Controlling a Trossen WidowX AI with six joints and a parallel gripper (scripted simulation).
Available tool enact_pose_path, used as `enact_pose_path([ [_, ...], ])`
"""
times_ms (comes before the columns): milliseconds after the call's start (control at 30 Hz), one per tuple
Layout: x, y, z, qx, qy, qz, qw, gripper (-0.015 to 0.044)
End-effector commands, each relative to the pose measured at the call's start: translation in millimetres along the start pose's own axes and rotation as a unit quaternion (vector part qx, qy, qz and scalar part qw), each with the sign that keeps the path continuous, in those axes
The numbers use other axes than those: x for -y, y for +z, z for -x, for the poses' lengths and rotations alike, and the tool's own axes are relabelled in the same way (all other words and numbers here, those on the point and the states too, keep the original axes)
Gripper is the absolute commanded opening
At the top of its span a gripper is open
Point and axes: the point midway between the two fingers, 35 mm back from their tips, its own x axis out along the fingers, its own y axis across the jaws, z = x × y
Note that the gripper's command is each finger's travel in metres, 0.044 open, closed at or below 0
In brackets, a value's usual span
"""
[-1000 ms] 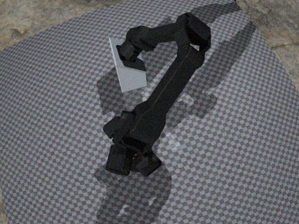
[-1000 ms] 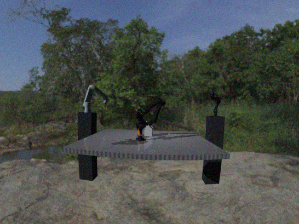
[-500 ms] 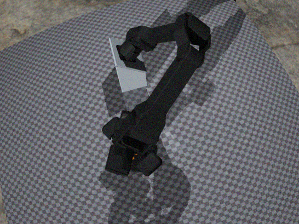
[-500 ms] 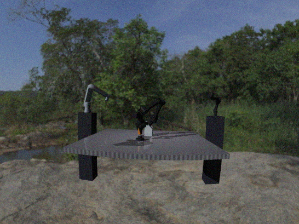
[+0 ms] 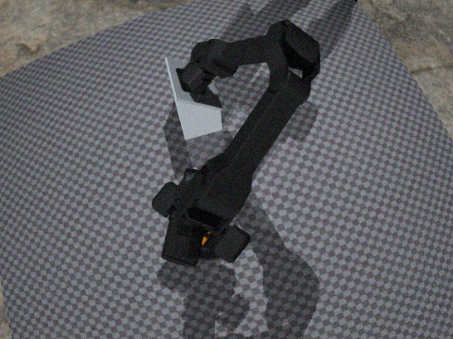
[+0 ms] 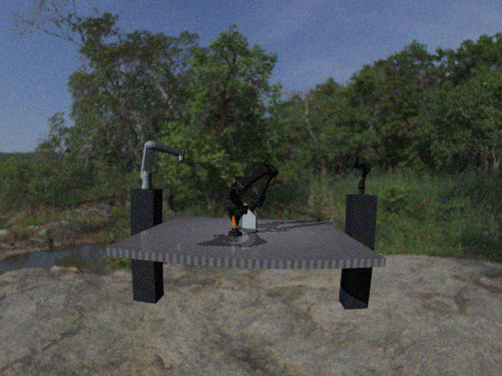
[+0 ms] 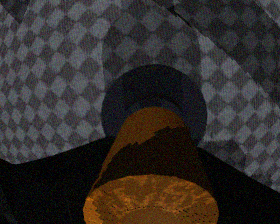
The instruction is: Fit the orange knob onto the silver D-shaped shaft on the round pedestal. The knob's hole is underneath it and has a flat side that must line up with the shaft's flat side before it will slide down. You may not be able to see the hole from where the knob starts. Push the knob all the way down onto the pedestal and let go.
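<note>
My gripper (image 5: 204, 245) (image 6: 234, 223) points down over the front middle of the table and is shut on the orange knob (image 5: 204, 239) (image 6: 233, 222) (image 7: 150, 185). In the wrist view the knob fills the lower middle, with its rough orange top facing the camera and its body running down and away. Its far end covers the centre of the dark round pedestal (image 7: 115, 106), whose rim shows as a ring around it. The silver shaft is hidden behind the knob. I cannot tell whether the knob touches the pedestal. In the top view the pedestal is hidden under the gripper.
The arm's white base block (image 5: 199, 118) (image 6: 248, 220) stands behind the gripper on the checkered table (image 5: 353, 183) (image 6: 299, 244). Two dark posts (image 6: 146, 208) (image 6: 360, 217) with camera arms stand at the table's back corners. Rocky ground lies around the table.
</note>
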Motion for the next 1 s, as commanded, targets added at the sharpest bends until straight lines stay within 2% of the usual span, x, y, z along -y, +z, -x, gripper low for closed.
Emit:
enact_pose_path([
  [0,-0.5,-0.8,-1.2,-0.001,-0.001,0.000,1.000,0.0000],
  [667,-0.4,0.1,-15.3,0.000,0.001,0.005,1.000,0.0000],
  [967,-0.4,0.1,-15.3,0.000,0.001,0.005,1.000,0.0236],
])
